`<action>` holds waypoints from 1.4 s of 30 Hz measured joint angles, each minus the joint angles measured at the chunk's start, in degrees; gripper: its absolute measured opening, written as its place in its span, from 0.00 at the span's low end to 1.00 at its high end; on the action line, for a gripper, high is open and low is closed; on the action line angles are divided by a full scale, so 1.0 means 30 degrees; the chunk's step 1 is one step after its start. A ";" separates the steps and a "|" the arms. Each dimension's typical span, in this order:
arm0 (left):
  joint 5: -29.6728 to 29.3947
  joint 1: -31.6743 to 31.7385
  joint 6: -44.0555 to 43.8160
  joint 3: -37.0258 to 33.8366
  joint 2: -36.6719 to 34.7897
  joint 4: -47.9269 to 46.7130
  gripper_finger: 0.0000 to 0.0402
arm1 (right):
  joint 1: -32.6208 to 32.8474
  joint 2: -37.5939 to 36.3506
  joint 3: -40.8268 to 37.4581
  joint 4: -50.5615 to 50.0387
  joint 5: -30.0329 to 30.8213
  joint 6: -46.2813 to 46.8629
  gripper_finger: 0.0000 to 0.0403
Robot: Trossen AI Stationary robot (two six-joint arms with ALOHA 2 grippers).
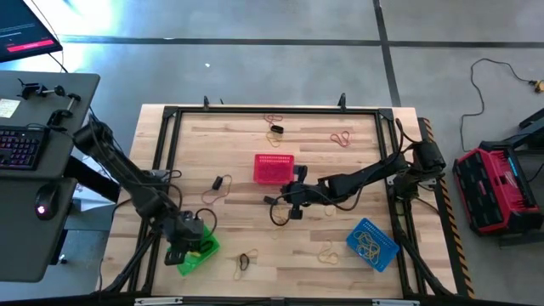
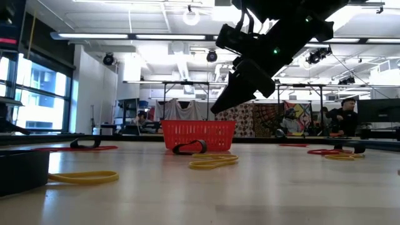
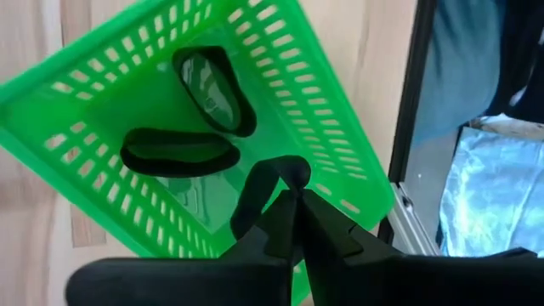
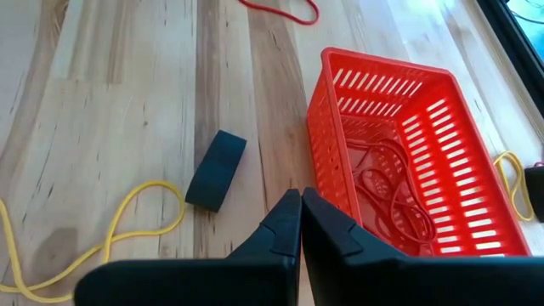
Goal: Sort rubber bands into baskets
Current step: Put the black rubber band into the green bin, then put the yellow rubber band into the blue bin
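The green basket (image 1: 202, 252) sits at the near left with two black rubber bands (image 3: 180, 151) lying in it. My left gripper (image 3: 296, 202) hangs over it, shut on a third black rubber band (image 3: 265, 189). The red basket (image 1: 274, 168) stands mid-table with reddish bands (image 4: 387, 191) inside. My right gripper (image 4: 300, 204) is shut on nothing above the table, just near-right of the red basket, also seen in the high view (image 1: 289, 197). The blue basket (image 1: 371, 244) at the near right holds yellow bands. Loose bands lie scattered on the table. My left gripper pinches a black rubber band between its two fingertips (image 3: 285, 212). The fingers slant down from above over the green basket. The band's free loop (image 3: 289, 170) stands out beyond the tips over the basket's floor; whether it touches the floor I cannot tell.
A black band (image 4: 215, 170) and a yellow band (image 4: 102, 229) lie on the wood just ahead of my right gripper. More loose bands lie at the far edge (image 1: 342, 138), left of centre (image 1: 219, 183) and near the front (image 1: 246, 262). A black frame rail (image 1: 157, 153) borders the table.
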 joint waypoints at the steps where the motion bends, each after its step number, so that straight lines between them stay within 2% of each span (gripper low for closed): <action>1: 0.0152 0.0011 -0.0129 0.0000 0.0125 -0.0001 0.03 | 0.0000 0.0000 0.0000 0.0005 0.0000 0.0000 0.00; 7: 0.0961 0.0004 -0.0718 0.0000 0.0386 0.0026 0.07 | 0.0000 0.0000 0.0007 0.0005 -0.0007 0.0092 0.00; 19: 0.0924 0.0281 -0.0809 0.0453 0.0324 0.0058 0.24 | 0.0000 0.0000 0.0015 -0.0045 -0.0007 0.0000 0.00; 25: 0.0924 0.0281 -0.0829 0.0802 0.0324 0.0059 0.27 | 0.0028 0.0000 0.0015 -0.0155 -0.0022 0.0000 0.00; 33: 0.1201 0.0846 -0.0892 0.0896 0.0324 0.0539 0.22 | -0.0053 0.0000 0.0015 -0.0155 -0.1124 0.0160 0.00; 36: 0.1151 0.1382 0.0264 0.0896 0.0324 0.0684 0.17 | -0.0147 0.0000 0.0022 -0.0066 -0.1913 0.0153 0.00; 42: 0.1587 0.2874 0.3128 0.0896 0.0237 0.1435 0.02 | -0.0211 0.0000 0.0022 0.0010 -0.2022 0.0211 0.00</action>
